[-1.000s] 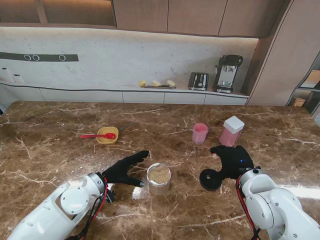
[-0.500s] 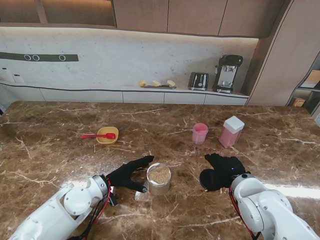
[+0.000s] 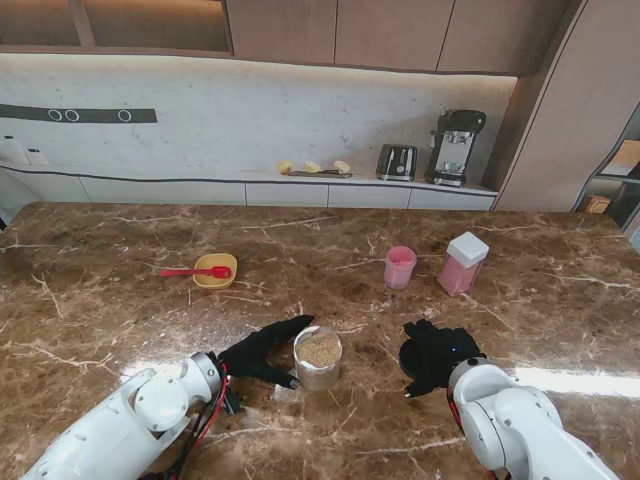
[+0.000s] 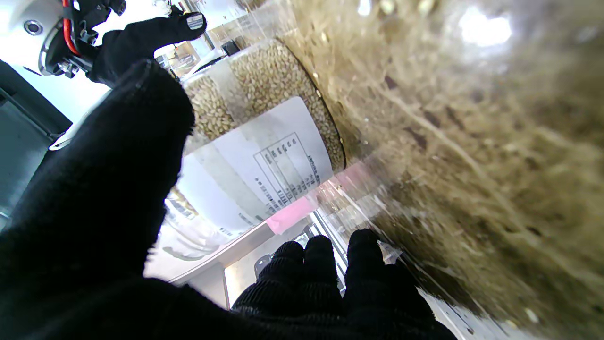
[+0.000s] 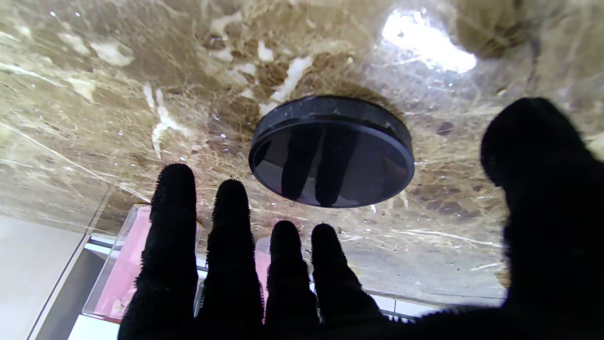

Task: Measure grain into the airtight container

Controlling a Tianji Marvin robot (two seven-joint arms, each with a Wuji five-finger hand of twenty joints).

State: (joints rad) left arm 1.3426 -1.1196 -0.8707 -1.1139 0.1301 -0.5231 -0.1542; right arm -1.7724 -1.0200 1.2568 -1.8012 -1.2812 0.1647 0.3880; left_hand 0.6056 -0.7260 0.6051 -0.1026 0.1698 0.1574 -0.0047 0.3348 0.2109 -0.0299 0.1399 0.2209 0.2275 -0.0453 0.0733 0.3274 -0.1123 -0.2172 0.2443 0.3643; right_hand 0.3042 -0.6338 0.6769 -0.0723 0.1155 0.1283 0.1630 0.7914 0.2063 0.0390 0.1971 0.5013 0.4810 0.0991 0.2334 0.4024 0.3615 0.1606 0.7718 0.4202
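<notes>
a broad brown marble surface with pale veins and a glossy sheen is seen, its far edge meeting a light counter wall. wide bare room lies across the far left and the middle; the near centre is where things are crowded.

the clear round grain jar stands open near the centre, filled with tan grain close to its rim, a white printed label on its wall. the left hand, gloved in black knit, is placed just left of the jar, thumb and fingers spread to either side of its wall; whether the glass is touched cannot be told, and nothing is gripped.

a flat round black lid with a smooth reflective face lies on the surface right of the jar, well apart from it. the right hand is held over the lid, its fingers splayed wide and empty; in the right wrist view a gap is seen between fingertips and lid.

farther off on the right, a pink translucent cup and a square pink container with a white cap are set near each other. far left of centre, a small yellow bowl is seen with a red spoon resting across its rim.
</notes>
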